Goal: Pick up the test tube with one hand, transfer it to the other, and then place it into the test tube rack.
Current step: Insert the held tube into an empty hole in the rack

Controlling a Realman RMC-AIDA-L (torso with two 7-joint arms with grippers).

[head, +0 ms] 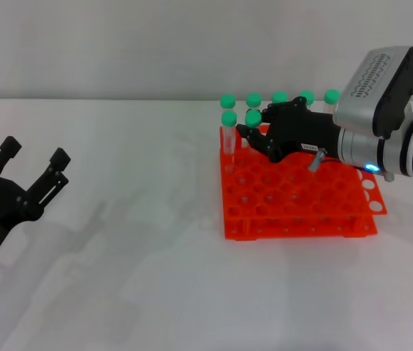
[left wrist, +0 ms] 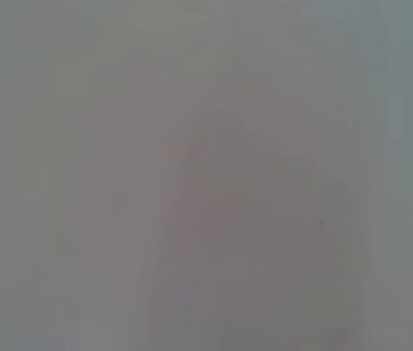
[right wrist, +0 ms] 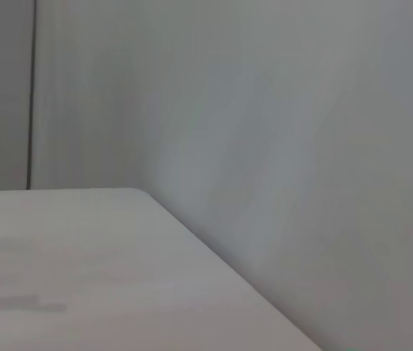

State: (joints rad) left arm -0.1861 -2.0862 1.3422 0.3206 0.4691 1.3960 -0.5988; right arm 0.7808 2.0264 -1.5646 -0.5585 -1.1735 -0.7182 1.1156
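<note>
Test tube: we see only its green cap and a short length of clear body at centre frame, the rest hidden behind the right gripper, whose black fingers are opening around it over the test tube rack. Six more green-capped tubes stand along the rack's far edge. At lower left the left gripper hangs spread, empty.
</note>
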